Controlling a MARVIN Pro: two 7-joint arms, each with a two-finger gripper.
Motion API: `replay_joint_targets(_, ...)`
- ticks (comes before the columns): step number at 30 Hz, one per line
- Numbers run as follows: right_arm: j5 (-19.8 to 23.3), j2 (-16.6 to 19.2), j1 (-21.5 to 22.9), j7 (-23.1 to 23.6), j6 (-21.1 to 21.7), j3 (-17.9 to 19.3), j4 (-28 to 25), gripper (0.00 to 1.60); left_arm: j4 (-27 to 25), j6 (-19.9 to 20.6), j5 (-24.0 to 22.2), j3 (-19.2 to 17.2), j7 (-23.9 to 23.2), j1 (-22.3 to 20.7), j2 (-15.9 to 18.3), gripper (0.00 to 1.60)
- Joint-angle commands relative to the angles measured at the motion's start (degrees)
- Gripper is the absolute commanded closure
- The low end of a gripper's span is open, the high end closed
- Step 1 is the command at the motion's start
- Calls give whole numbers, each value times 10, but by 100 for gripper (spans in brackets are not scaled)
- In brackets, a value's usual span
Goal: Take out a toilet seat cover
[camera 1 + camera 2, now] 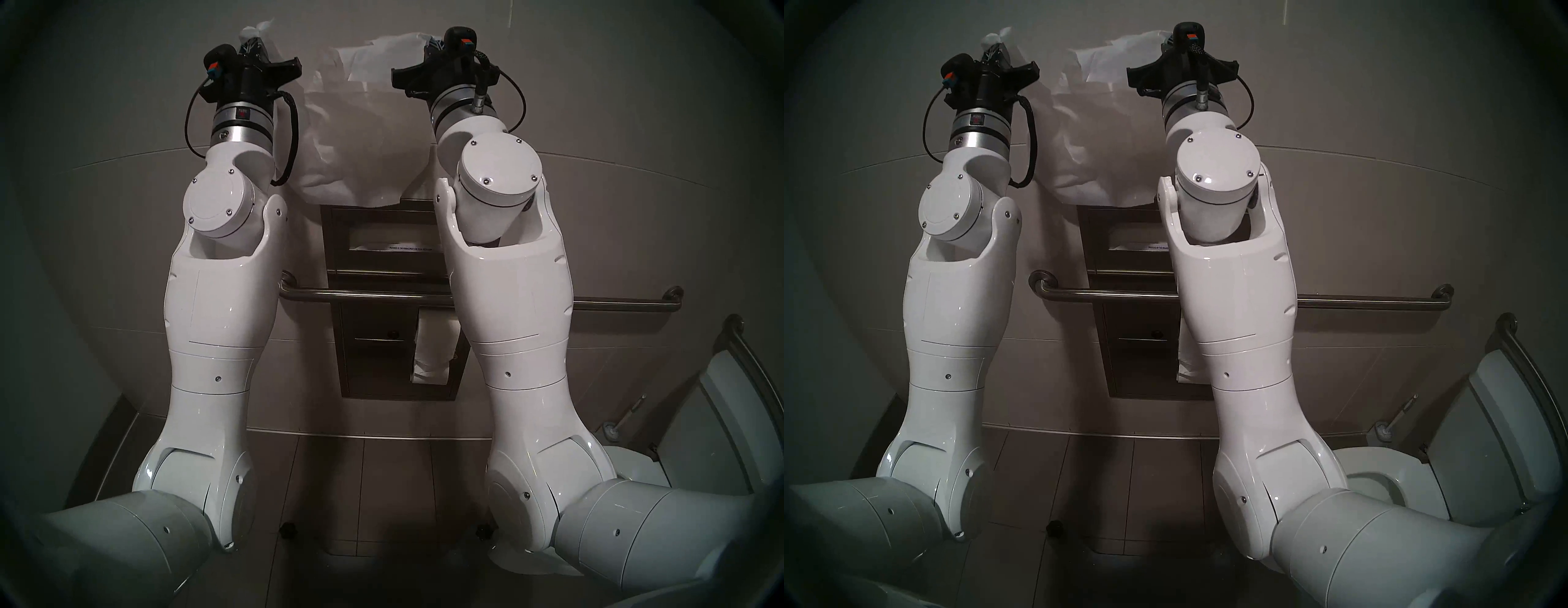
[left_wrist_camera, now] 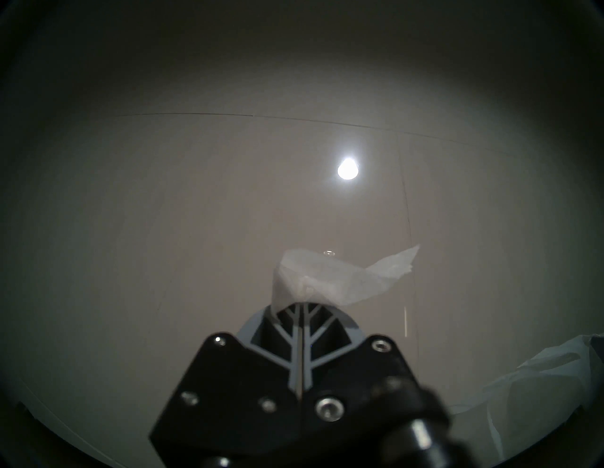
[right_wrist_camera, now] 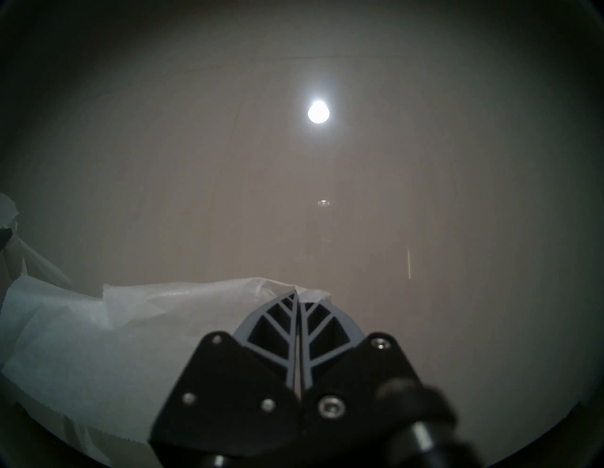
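Hanging at upper centre of the head view, cover point(image 1: 360, 140) spans both grippers: left fingers point(image 2: 295, 322) clamped on one corner, right fingers point(image 3: 305, 322) clamped on the other, above dispenser point(image 1: 382, 242).

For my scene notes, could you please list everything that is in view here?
toilet seat cover: one, white, hanging above the dispenser, gripped at both top corners
dispenser: one, dark metal, recessed in wall
grab bar: one, steel, horizontal on wall
toilet paper roll: one, white, in lower recess
toilet: one, white, lower right
ceiling light: one, bright
left end effector: one, black and grey, shut on a corner
right end effector: one, same, shut on the other corner
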Motion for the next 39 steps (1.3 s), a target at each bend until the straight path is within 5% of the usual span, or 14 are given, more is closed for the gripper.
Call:
replay_joint_targets(1,-14,-19,1,-42,-40,-3,-21,160,-70,27,-24,7,2,12,-19,160)
replay_joint_targets(17,-17,-11,-129,-81,-22,-22,-125,160,-191,121,-51,8,52,162,-26,160)
replay_joint_targets(27,2,38,-206,-103,7,-52,-187,160,-251,154,-47,32,71,245,-18,160)
replay_joint_targets(39,35,69,-282,-121,35,-38,-245,160,-307,189,-39,40,90,332,7,160)
